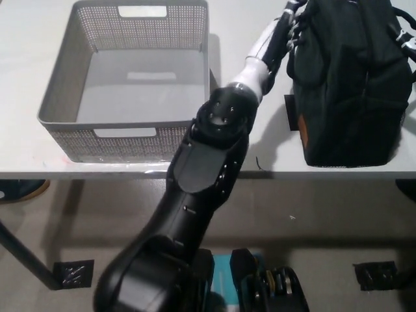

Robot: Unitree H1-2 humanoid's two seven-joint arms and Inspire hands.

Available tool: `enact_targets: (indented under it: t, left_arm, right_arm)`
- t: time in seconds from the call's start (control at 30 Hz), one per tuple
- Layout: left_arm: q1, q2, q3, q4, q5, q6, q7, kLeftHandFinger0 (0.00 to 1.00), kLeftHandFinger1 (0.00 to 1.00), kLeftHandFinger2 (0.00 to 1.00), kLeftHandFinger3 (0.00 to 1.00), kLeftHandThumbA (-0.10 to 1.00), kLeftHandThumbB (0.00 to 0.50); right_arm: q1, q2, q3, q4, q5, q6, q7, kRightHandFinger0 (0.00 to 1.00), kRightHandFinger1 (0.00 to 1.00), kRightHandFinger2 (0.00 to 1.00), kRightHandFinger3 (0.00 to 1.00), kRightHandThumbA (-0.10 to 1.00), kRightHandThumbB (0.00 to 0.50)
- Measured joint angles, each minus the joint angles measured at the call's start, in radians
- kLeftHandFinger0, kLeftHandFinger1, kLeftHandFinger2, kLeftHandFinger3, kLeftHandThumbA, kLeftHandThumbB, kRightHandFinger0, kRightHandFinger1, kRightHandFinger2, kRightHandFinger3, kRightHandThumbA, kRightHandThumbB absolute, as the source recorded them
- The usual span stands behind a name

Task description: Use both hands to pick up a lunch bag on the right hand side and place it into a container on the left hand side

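The bag [351, 84] sits on the table's [260, 146] right side, well apart from the basket [62, 97]. My left hand [286, 26] presses its side; I cannot tell if the fingers are wide. The right hand [408, 44] barely shows. The bag looks soft and floppy, so I'd squeeze both sides.

Glossy black arm [195, 195], white forearm [260, 55]

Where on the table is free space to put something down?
Free: the basket floor, and the table strip between basket and lunch bag, though the left hand and its arm cross it. Crowded: the bag's left side, where that hand meets it.
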Motion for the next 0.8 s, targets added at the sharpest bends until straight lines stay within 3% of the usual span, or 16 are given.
enact_targets:
  t: [0.27,0.3,0.5,0.6,0.63,0.67,0.7,0.73,0.77,0.8]
  left_arm:
    - [-0.024,0.073,-0.260,0.234,0.172,-0.049,0.099,1.00,1.00,1.00,1.00,1.00,0.401]
    - [-0.031,0.079,-0.286,0.267,0.192,-0.056,0.112,1.00,1.00,1.00,1.00,1.00,0.418]
    - [-0.123,0.079,-0.375,0.459,0.280,-0.126,0.188,1.00,1.00,1.00,1.00,1.00,0.417]
    - [-0.139,0.062,-0.367,0.507,0.286,-0.156,0.204,1.00,1.00,1.00,1.00,1.00,0.368]
    - [-0.139,0.059,-0.365,0.512,0.286,-0.158,0.205,1.00,1.00,1.00,1.00,1.00,0.376]
    - [-0.138,0.049,-0.358,0.528,0.285,-0.165,0.205,1.00,1.00,1.00,1.00,1.00,0.376]
    - [-0.134,0.038,-0.349,0.544,0.283,-0.171,0.205,1.00,1.00,1.00,1.00,1.00,0.376]
    - [-0.132,0.030,-0.343,0.552,0.281,-0.174,0.205,1.00,1.00,1.00,1.00,1.00,0.378]
    - [-0.131,0.026,-0.337,0.556,0.280,-0.176,0.205,1.00,1.00,1.00,1.00,1.00,0.394]
    - [-0.130,0.014,-0.319,0.564,0.275,-0.179,0.203,1.00,1.00,1.00,1.00,1.00,0.396]
  right_arm:
    - [0.000,0.001,0.000,0.019,0.000,-0.010,-0.001,1.00,1.00,1.00,1.00,1.00,0.142]
    - [0.000,0.001,0.000,0.021,0.000,-0.013,-0.001,1.00,1.00,1.00,1.00,1.00,0.134]
    - [-0.013,0.006,0.000,0.031,-0.001,-0.028,0.000,1.00,1.00,1.00,1.00,1.00,0.130]
    - [-0.015,0.011,0.000,0.043,0.002,-0.032,0.001,1.00,1.00,1.00,1.00,1.00,0.189]
    - [-0.016,0.011,-0.001,0.048,0.003,-0.034,0.001,1.00,1.00,1.00,1.00,1.00,0.243]
    - [-0.020,0.014,-0.002,0.073,0.007,-0.040,0.004,1.00,1.00,1.00,1.00,1.00,0.246]
    - [-0.033,0.020,-0.007,0.125,0.013,-0.051,0.009,1.00,1.00,1.00,1.00,1.00,0.235]
    - [-0.041,0.025,-0.012,0.159,0.018,-0.056,0.012,1.00,1.00,1.00,1.00,1.00,0.111]
    - [-0.048,0.027,-0.016,0.178,0.021,-0.061,0.015,1.00,1.00,1.00,1.00,1.00,0.199]
    - [-0.069,0.042,-0.035,0.258,0.039,-0.079,0.027,1.00,1.00,1.00,1.00,1.00,0.204]
